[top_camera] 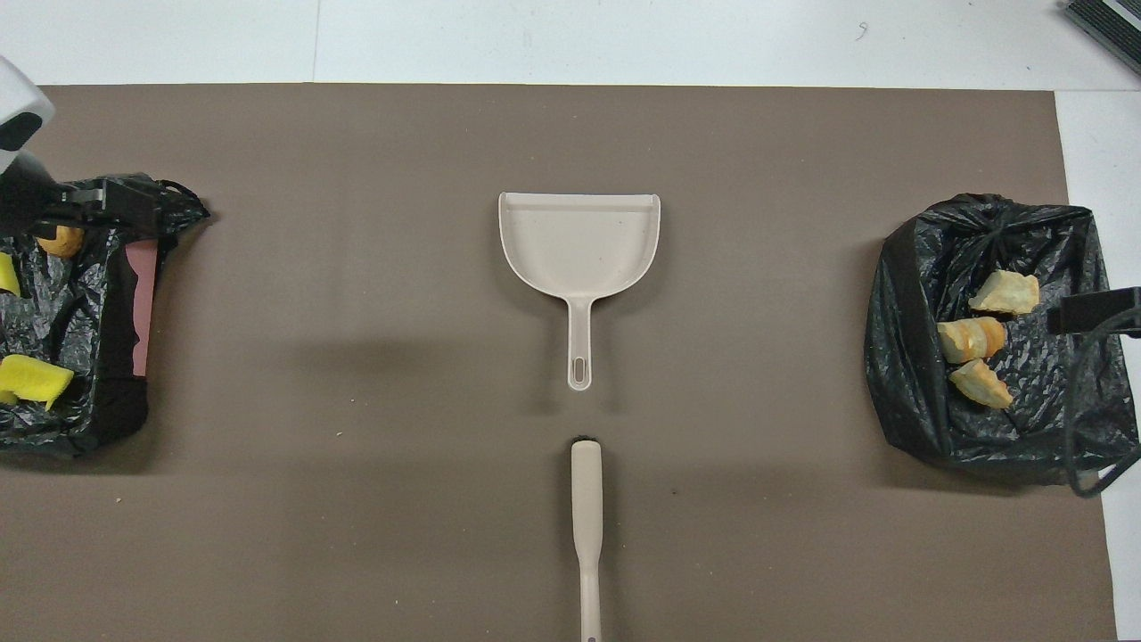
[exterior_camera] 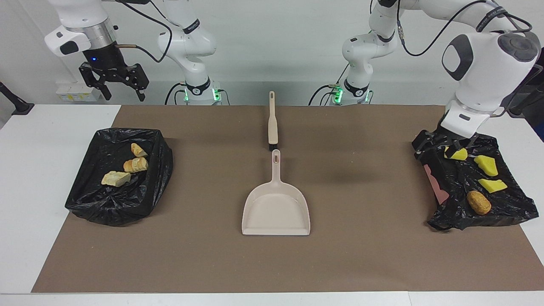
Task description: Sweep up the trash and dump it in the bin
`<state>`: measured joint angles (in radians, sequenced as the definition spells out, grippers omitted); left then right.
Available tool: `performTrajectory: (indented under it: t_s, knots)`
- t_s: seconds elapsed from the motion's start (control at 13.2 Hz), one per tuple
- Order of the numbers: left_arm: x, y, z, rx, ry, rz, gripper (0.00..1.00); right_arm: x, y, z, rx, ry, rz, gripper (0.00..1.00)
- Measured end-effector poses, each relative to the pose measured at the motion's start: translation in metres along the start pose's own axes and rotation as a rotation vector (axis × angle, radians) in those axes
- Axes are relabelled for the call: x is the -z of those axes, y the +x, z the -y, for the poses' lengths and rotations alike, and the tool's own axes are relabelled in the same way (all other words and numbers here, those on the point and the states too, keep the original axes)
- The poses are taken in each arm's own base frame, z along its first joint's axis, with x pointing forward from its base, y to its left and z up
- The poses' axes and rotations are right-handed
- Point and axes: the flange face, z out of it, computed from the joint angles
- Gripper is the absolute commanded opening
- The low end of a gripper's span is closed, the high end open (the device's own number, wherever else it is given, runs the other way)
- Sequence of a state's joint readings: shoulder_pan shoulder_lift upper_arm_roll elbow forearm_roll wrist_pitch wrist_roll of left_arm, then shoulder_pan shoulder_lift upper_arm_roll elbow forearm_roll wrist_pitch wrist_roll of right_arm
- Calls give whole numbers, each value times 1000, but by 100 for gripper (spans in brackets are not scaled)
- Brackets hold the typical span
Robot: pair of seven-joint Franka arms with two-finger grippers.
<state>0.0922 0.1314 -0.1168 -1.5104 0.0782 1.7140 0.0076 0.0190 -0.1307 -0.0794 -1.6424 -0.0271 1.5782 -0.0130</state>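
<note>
Brown mat (exterior_camera: 361,255), dustpan (exterior_camera: 276,210) midway, brush (exterior_camera: 272,123) nearer robots

A white table (exterior_camera: 38,140) fills the scene, most of its top covered by a large brown mat (exterior_camera: 361,255) whose edges leave white strips showing at both ends. A plain pale wall (exterior_camera: 272,46) rises at the robots' end. Even light casts soft, faint shadows on the mat.

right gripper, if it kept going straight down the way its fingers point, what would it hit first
Probably the black bag-lined bin holding the bread pieces, or the table just beside it; the right gripper hangs open above that end, and depth is unclear.
</note>
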Motion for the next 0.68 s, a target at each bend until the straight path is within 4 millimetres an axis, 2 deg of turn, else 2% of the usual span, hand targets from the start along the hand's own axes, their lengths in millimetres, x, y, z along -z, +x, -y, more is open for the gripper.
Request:
performTrajectory:
  t_s: [0.38, 0.68]
  knots:
    - [46, -37, 8, 16, 8, 36, 100, 0, 0, 0, 0, 0, 0, 100]
    - [57, -53, 8, 18, -6, 77, 100, 0, 0, 0, 0, 0, 0, 100]
